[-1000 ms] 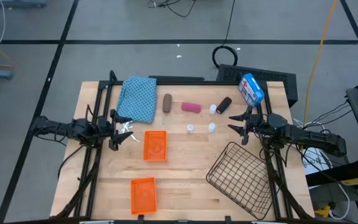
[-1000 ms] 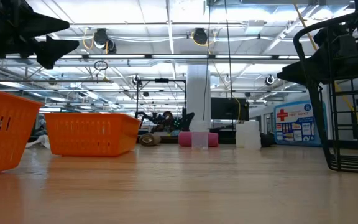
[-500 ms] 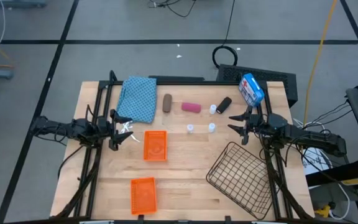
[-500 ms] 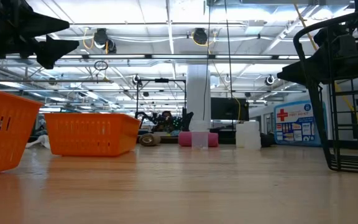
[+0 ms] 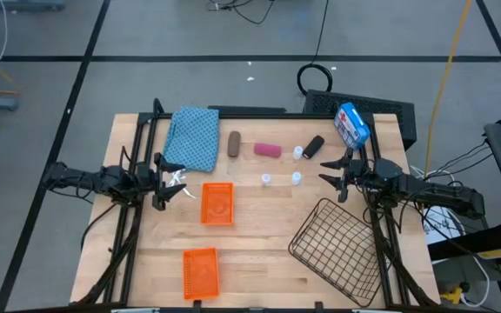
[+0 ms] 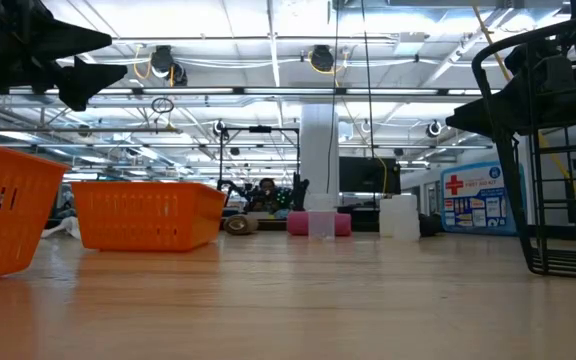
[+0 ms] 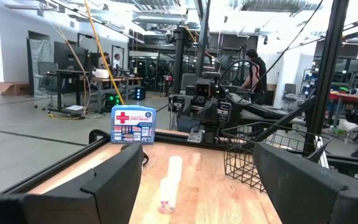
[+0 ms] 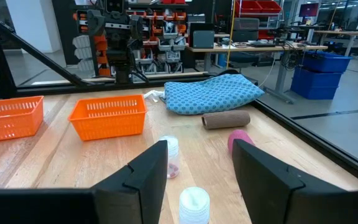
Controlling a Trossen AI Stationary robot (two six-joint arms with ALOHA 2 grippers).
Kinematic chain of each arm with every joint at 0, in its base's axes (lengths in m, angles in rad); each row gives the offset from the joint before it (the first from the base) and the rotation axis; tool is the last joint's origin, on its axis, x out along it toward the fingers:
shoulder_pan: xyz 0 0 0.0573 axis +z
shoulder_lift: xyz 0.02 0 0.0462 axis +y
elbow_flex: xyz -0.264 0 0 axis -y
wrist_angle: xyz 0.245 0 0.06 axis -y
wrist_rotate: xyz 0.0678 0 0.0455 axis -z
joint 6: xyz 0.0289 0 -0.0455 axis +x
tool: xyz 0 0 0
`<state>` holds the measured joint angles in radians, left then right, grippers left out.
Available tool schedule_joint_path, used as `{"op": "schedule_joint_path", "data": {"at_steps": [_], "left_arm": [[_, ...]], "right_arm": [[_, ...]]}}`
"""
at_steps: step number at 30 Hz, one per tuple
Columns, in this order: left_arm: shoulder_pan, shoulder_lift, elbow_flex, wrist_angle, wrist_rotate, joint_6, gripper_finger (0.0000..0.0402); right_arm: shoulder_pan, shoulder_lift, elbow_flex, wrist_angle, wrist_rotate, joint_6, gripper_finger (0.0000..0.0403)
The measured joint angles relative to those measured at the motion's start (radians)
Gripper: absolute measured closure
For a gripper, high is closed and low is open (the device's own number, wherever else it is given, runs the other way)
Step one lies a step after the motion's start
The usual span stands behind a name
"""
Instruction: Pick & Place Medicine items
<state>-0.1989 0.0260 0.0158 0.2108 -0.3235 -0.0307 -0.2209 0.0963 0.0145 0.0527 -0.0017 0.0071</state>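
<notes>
Near the table's far edge lie a brown cylinder (image 5: 234,144), a pink cylinder (image 5: 267,150) and a black cylinder (image 5: 314,146). Three small white vials (image 5: 298,153) (image 5: 266,180) (image 5: 296,179) stand among them and just nearer. My left gripper (image 5: 170,181) hovers open at the left edge, pointing across the table. My right gripper (image 5: 327,171) hovers open at the right edge, pointing at the vials; two vials (image 8: 193,202) (image 8: 170,155) show between its fingers, untouched. Both grippers hold nothing.
A blue cloth (image 5: 192,139) lies at the far left. A blue-and-white box with a red cross (image 5: 351,124) stands at the far right. Two orange baskets (image 5: 217,203) (image 5: 201,269) sit left of centre. A black wire basket (image 5: 337,248) is at the near right.
</notes>
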Motion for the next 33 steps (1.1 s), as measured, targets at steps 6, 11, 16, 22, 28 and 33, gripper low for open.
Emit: {"op": "schedule_joint_path", "data": {"at_steps": [6, 11, 16, 22, 28, 33], "left_arm": [[0.0, 0.0, 0.0, 0.0, 0.0, 0.0, 0.0091], [0.0, 0.0, 0.0, 0.0, 0.0, 0.0, 0.0092], [0.0, 0.0, 0.0, 0.0, 0.0, 0.0, 0.0091], [0.0, 0.0, 0.0, 0.0, 0.0, 0.0, 0.0091], [0.0, 0.0, 0.0, 0.0, 0.0, 0.0, 0.0091], [0.0, 0.0, 0.0, 0.0, 0.0, 0.0, 0.0091]], "right_arm": [[0.0, 0.0, 0.0, 0.0, 0.0, 0.0, 0.0234], [0.0, 0.0, 0.0, 0.0, 0.0, 0.0, 0.0234], [0.0, 0.0, 0.0, 0.0, 0.0, 0.0, 0.0234], [0.0, 0.0, 0.0, 0.0, 0.0, 0.0, 0.0234], [0.0, 0.0, 0.0, 0.0, 0.0, 0.0, 0.0234], [0.0, 0.0, 0.0, 0.042, 0.0, 0.006, 0.0234]]}}
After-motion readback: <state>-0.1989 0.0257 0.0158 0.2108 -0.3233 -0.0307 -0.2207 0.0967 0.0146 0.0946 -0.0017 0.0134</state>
